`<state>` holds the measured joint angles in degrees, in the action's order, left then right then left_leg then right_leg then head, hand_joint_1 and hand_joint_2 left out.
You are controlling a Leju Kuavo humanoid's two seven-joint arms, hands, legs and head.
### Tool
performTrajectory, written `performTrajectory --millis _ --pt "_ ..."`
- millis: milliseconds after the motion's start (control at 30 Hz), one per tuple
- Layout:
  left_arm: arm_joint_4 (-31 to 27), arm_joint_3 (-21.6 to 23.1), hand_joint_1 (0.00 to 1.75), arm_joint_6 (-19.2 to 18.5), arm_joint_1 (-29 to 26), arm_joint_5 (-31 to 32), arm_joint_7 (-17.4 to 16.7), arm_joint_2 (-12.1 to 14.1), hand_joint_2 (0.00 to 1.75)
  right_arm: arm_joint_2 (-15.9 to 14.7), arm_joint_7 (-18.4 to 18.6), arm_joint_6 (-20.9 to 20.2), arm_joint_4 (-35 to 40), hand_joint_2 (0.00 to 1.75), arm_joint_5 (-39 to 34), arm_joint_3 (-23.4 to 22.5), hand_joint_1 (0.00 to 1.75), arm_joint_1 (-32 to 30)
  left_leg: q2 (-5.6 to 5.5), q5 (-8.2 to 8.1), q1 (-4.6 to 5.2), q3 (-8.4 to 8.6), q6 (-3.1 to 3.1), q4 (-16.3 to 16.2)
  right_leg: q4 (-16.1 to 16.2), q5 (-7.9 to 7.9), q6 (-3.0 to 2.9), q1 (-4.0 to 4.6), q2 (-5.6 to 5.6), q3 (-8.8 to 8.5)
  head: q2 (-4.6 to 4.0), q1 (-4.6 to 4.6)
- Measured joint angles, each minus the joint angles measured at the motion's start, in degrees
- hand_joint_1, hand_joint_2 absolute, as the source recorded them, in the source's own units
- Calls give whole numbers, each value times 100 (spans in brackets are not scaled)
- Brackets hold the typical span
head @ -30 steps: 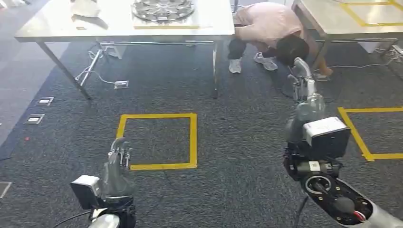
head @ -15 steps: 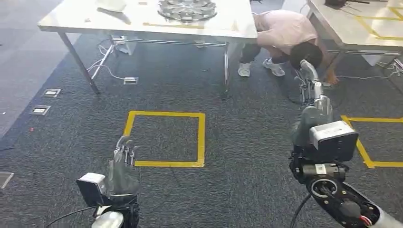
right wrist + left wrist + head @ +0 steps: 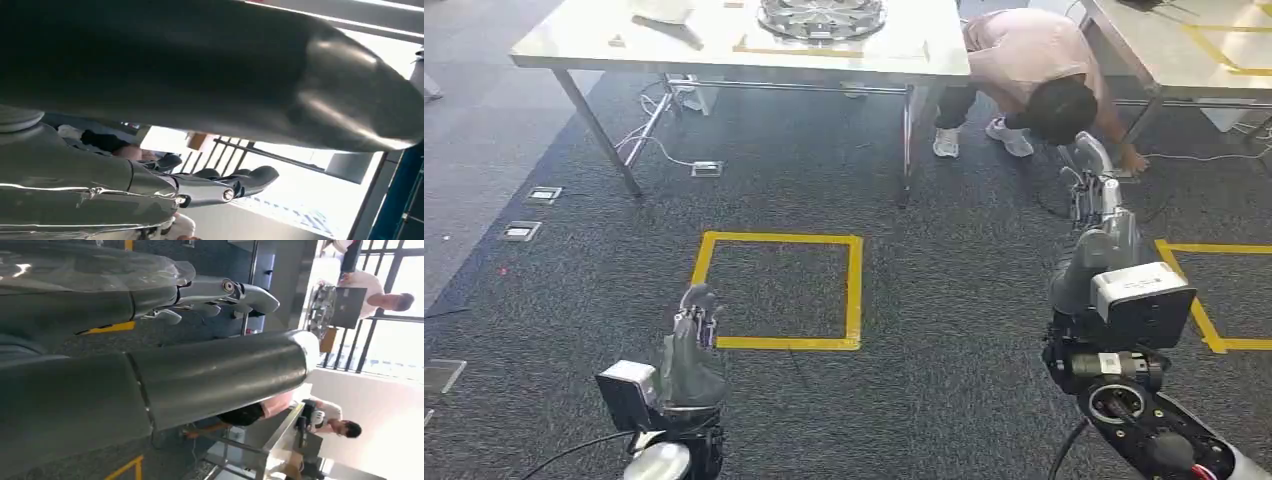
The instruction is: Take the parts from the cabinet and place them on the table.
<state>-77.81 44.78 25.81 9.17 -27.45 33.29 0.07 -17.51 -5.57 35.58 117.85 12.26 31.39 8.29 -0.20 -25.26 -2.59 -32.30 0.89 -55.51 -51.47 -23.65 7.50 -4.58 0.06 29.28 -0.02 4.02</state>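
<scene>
Lying flat on table [image 3: 574,45], wheel cover [image 3: 821,17], left hand [image 3: 696,318], right hand [image 3: 1096,170] empty, fingers apart.

Two desks [image 3: 574,45] [image 3: 1164,50] are standing on the carpet, one wheel cover [image 3: 821,16] is lying on the nearer desk, and one person [image 3: 1034,60] is crouching between them. Two yellow tape squares [image 3: 776,292] [image 3: 1214,300] are marking the floor.

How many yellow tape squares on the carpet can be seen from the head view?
2. One full square lies on the carpet between the arms. Another lies to the right, cut by the frame edge and partly hidden by the right arm.
</scene>
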Motion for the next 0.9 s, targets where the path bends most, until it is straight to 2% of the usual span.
performTrajectory --millis 333,633,800,867,900 --pt "0 0 0 2 0 -13 11 0 0 0 -9 24 0 0 -9 4 0 -1 0 36 -3 41 55 85 -47 -23 -42 4 0 27 0 -92" --pt "0 0 0 -9 0 -13 20 0 0 0 -11 48 0 0 26 6 0 0 0 41 -8 49 62 102 -48 -30 -59 8 0 28 0 -116" --pt "2 0 0 -15 0 -7 35 22 0 0 18 46 -2 0 98 24 0 3 -2 -5 17 10 -1 10 -29 -18 -43 -4 -2 20 0 -188" --pt "2 0 0 -15 -1 2 35 33 0 0 24 39 -2 0 103 26 0 6 -3 -10 24 -1 -37 8 34 8 -3 -5 -7 -11 0 -212" --pt "-2 0 0 -15 2 6 37 33 0 0 26 37 -2 0 103 26 0 9 -3 23 17 42 -84 95 87 14 24 -10 -10 -43 0 -229"
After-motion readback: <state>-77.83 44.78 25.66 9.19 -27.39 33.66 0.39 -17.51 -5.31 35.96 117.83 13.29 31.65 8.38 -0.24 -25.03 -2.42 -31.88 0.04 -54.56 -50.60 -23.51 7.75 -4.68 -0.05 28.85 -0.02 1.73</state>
